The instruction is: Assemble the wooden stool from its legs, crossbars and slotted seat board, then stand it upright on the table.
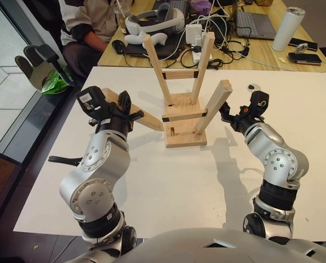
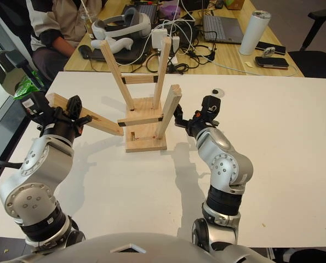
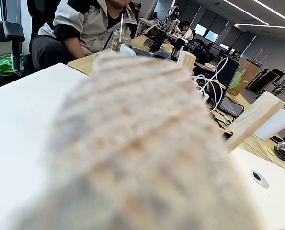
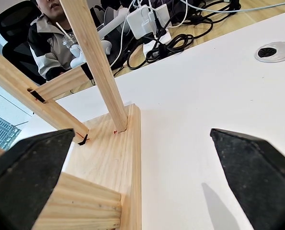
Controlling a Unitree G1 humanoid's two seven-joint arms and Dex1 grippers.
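Left eye view: the seat board [image 1: 184, 137] lies flat, underside up, at centre of the white table [image 1: 152, 186]. That orientation makes sense, since the slots face up and the legs drop in. Three legs stand in it. The two rear legs [image 1: 157, 66] are tied by the upper crossbar [image 1: 179, 74]. The third leg [image 1: 215, 107], right of centre, leans outward and is tied back by the lower crossbar [image 1: 183, 115]. One slot [image 1: 172, 131] at the board's lower left is empty. Left of centre, the left gripper [image 1: 127, 112] has its fingers clenched on the fourth leg [image 1: 149, 119]. The leg is held above the table and slanted with its tip just beside the board's left edge, probably staged for that slot. The right gripper [image 1: 227, 116] sits just beside the third leg, on its right.

Right eye view: same layout. The fourth leg's tip is close to the lower crossbar's end; can't tell if they touch.

Left wrist view: blurred wood across the frame is the held fourth leg, right at the lens. A leg end at right is likely the third leg.

Right wrist view: fingers [image 4: 255, 172] are released and wide apart, nothing clamped. Wood just beside the lower-left pad is likely the third leg. The seat board and a seated leg [image 4: 96, 67] show in the gap. My read: the right arm is placed to steady the leaning leg while the last one goes in. The stool is not complete and not yet upright.
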